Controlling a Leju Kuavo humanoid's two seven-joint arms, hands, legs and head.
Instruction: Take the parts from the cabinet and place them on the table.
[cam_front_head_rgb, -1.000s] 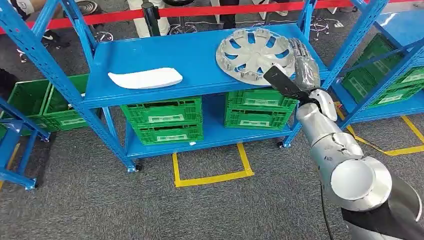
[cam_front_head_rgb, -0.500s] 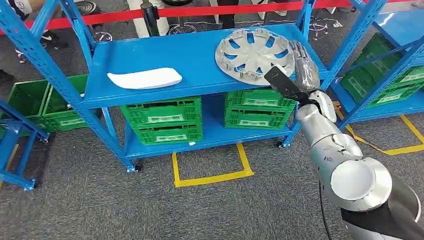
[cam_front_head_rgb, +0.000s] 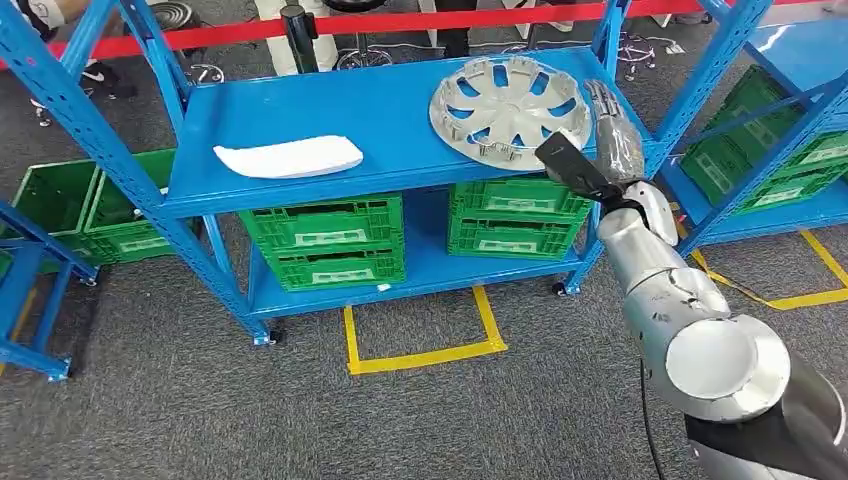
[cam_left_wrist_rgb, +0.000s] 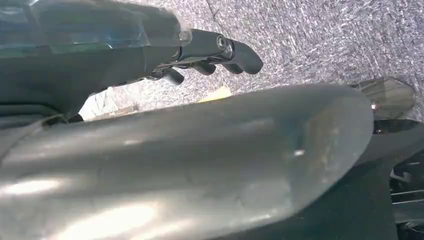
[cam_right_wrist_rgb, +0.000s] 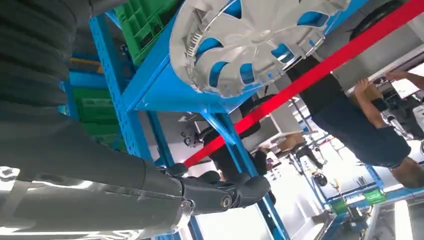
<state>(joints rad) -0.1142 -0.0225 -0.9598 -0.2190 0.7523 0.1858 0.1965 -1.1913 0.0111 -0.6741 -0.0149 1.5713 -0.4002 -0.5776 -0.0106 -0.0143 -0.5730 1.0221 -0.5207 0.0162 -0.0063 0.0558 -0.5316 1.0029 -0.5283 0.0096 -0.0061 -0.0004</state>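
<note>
A silver hubcap (cam_front_head_rgb: 508, 103) lies on the blue cabinet's top shelf (cam_front_head_rgb: 330, 110), near its right end. Further left on that shelf lies a flat white part (cam_front_head_rgb: 288, 157). My right hand (cam_front_head_rgb: 613, 135) reaches to the shelf's right edge, fingers straight and apart, just beside the hubcap's rim and holding nothing. The right wrist view shows the hubcap (cam_right_wrist_rgb: 250, 40) from close by, with my dark fingers (cam_right_wrist_rgb: 225, 192) apart from it. My left hand (cam_left_wrist_rgb: 210, 50) hangs over the grey carpet, fingers loosely bent with nothing in them.
Green crates (cam_front_head_rgb: 330, 240) fill the lower shelf, and more sit in racks at left (cam_front_head_rgb: 60, 200) and right (cam_front_head_rgb: 790, 150). A blue upright (cam_front_head_rgb: 715, 70) stands just right of my hand. Red barrier tape (cam_front_head_rgb: 400, 22) and people stand behind. Yellow floor tape (cam_front_head_rgb: 420, 355) marks the carpet.
My right hand has crept slightly to the right, away from the hubcap's rim. The hubcap and white part keep their places.
</note>
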